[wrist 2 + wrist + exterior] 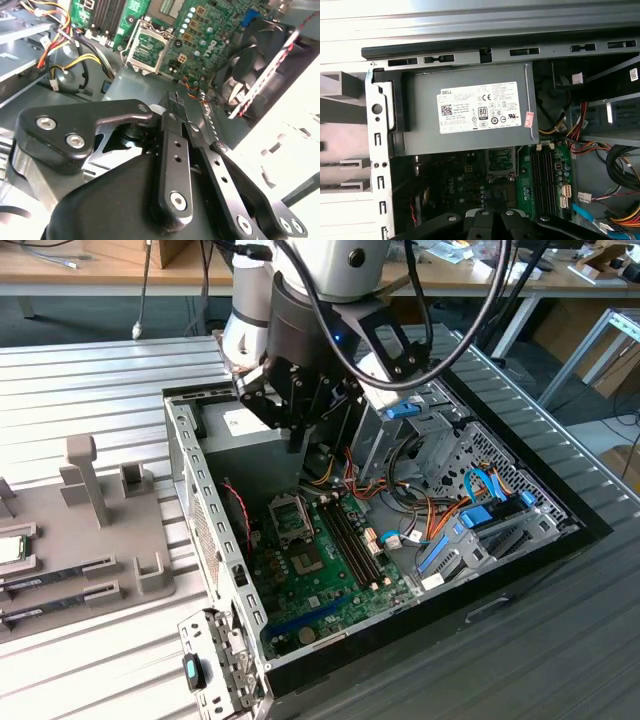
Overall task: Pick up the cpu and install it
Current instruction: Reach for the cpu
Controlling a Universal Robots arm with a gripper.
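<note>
In the exterior view, nearest the camera, the open computer case (pixel 205 540) has a metal bracket with a black and teal latch at its near corner, at about seven o'clock of the case. Out at nine o'clock of the case a grey fixture tray (pixel 120 530) sits on the slatted metal worktop (pixel 100 380). Two long dark memory sticks (pixel 55 573) lie in its nearer slots. Just past them, at the tray's far edge of view, lies the cpu (pixel 10 548), flat, silvery with a green rim, well apart from the case and from the gripper. Inside the case the green motherboard (pixel 335 590) lies flat, with a bare dark square chip (pixel 308 561) near its middle. At twelve o'clock of that chip is the metal-framed cpu socket (pixel 291 520), and the memory slots (pixel 352 540) run alongside at three o'clock. The gripper (pixel 297 440) hangs above the socket, toward the case's far end. In the second wrist view its black fingers (pixel 173 150) are drawn together at the tip, with nothing between them. Beyond that tip are the socket (pixel 147 47) and a black fan (pixel 245 60) with a twisted red and black wire. Farther back, a grey power supply (pixel 240 430) fills the case's far corner. Orange and blue cables (pixel 440 510) crowd the drive bays at three o'clock.
</note>
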